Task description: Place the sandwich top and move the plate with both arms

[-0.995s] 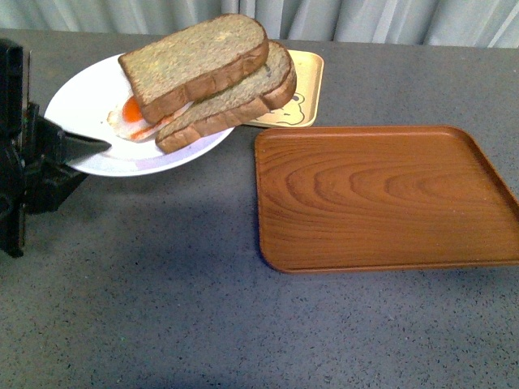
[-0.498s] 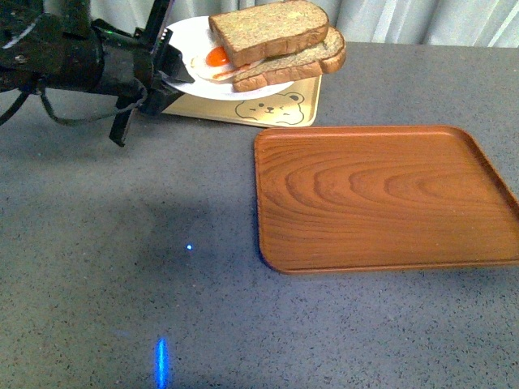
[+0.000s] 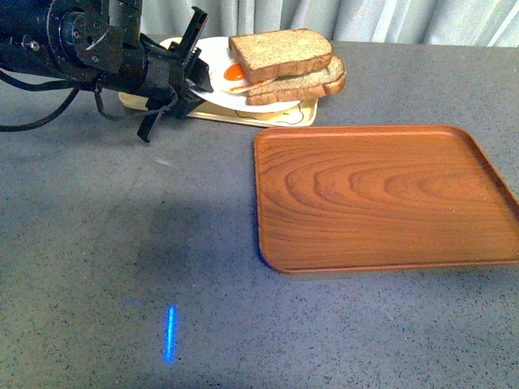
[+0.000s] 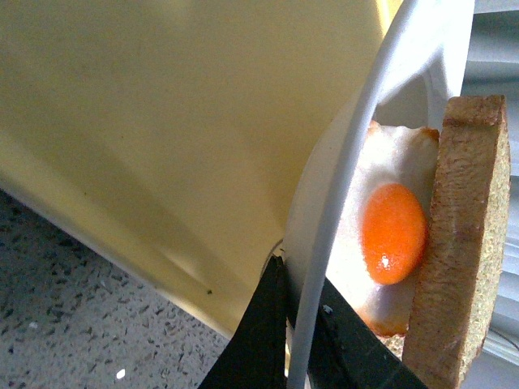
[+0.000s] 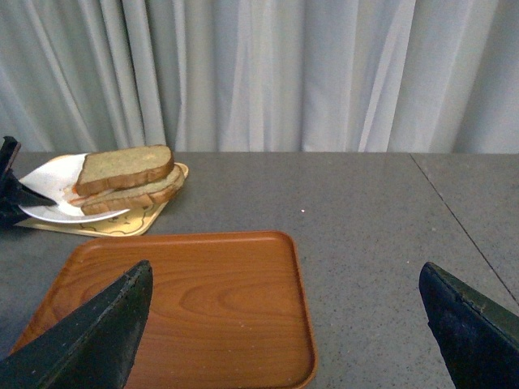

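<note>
Our left tool (image 3: 188, 74) is pinched tight on the left rim of the plate (image 3: 212, 55), which sits over the yellow tray (image 3: 268, 116) at the far left of the bench (image 3: 122, 227). We cannot tell whether plate and tray touch. The sandwich top (image 3: 280, 50) lies on the stack, above the egg (image 4: 393, 231). Our right tool (image 5: 285, 275) gapes wide and empty in front of the wooden tray (image 3: 381, 194). We judge the plate stiff, slick and breakable, and its loose load apt to slide. The opposite rim suits a second grip.
</note>
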Controlling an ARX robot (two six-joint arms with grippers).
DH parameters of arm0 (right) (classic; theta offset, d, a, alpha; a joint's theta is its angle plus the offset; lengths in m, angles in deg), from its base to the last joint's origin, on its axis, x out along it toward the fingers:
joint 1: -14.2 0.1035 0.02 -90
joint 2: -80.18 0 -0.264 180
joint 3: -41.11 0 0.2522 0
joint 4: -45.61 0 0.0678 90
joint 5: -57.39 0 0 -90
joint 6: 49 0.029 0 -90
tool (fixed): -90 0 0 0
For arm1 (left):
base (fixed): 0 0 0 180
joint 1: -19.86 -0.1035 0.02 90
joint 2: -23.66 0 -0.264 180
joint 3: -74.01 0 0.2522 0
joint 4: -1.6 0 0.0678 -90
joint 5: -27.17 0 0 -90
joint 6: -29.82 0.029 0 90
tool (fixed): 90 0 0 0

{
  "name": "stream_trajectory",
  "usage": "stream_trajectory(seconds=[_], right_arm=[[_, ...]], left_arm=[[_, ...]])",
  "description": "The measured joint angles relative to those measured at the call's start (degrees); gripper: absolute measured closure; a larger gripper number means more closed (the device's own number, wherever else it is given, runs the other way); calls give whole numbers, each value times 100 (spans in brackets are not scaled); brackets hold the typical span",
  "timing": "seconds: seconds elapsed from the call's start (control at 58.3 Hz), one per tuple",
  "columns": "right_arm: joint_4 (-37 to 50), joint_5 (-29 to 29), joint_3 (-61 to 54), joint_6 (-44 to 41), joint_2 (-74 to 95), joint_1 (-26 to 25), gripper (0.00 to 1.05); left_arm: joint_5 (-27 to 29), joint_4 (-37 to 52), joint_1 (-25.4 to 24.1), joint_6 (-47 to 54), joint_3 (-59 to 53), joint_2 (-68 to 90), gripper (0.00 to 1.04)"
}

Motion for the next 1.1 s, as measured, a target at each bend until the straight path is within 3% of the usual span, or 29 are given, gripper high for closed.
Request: stream_trajectory(seconds=[0.257,0.584,0.738,0.807,0.858,0.91,0.995,1.098], right_arm=[[0,0,0,-2,0,0,9],[0,0,0,0,0,0,9],[0,0,2,0,0,0,9],[0,-11,2,0,0,0,9],[0,0,0,0,0,0,9],[-2,0,2,0,2,0,9],[-2,-4,0,-2,0,0,9],[-2,-2,0,0,0,0,9]], left_arm=[[-131,129,-136,144,-90,-31,57],[-680,1515,-713,483,-2127,-1309,7],[-754,2494,-946,997,-3512,-2227,11],[767,4197,-935,2312,-4430,-2500,23],[1543,5136,-940,3493,-5090,-2721,32],[1908,5713,-960,4354,-5608,-2997,41],[1982,5982,-1010,5493,-6218,-3565,57],[1733,5982,-1141,6028,-6732,-4030,75]])
